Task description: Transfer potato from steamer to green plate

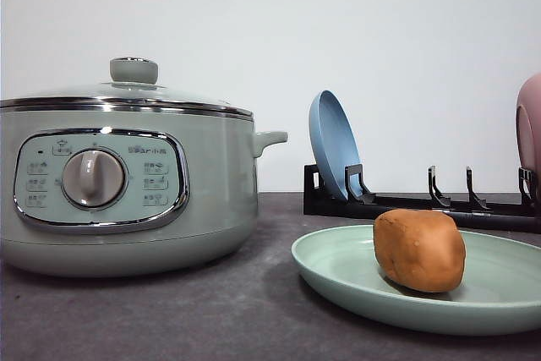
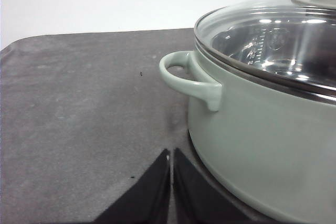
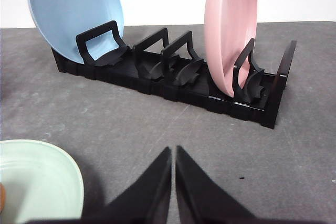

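Potato on the green plate, both claws empty.

The potato [image 1: 419,250] sits on the green plate [image 1: 338,272], beside the lidded steamer [image 1: 127,183]. My left claw [image 2: 171,153] and right claw [image 3: 174,150] are pressed together, low over the worktop [image 1: 169,310]; I judge the transfer done, so I should hold clear.
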`<control>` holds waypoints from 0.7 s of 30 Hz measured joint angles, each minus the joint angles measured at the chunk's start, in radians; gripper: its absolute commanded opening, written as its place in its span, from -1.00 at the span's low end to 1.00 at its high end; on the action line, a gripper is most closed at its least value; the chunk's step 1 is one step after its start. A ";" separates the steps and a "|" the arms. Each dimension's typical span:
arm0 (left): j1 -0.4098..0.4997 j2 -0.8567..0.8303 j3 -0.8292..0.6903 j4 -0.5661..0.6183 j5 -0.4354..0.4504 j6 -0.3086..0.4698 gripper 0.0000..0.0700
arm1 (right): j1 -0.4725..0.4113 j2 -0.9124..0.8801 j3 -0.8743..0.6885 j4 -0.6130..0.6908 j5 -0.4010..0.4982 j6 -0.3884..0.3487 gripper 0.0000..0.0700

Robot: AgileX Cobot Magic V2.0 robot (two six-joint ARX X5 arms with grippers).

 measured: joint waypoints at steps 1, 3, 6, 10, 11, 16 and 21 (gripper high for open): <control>0.000 0.000 0.000 0.000 0.000 0.000 -1.00 | 0.000 0.000 0.000 0.000 0.000 0.000 -1.00; 0.000 0.000 0.000 0.000 0.000 0.000 -1.00 | 0.000 0.000 0.000 0.000 0.000 0.000 -1.00; 0.000 0.000 0.000 0.000 0.000 0.000 -1.00 | 0.000 0.000 0.000 0.000 0.000 0.000 -1.00; 0.000 0.000 0.000 0.000 0.000 0.000 -1.00 | 0.000 0.000 0.000 0.000 0.000 0.000 -1.00; 0.000 0.000 0.000 0.000 0.000 0.000 -1.00 | 0.000 0.000 0.000 0.000 0.000 0.000 -1.00; 0.000 0.000 0.000 0.000 0.000 0.000 -1.00 | 0.000 0.000 0.000 0.000 0.000 0.000 -1.00; 0.000 0.000 0.000 0.000 0.000 0.000 -1.00 | 0.000 0.000 0.000 0.000 0.000 0.000 -1.00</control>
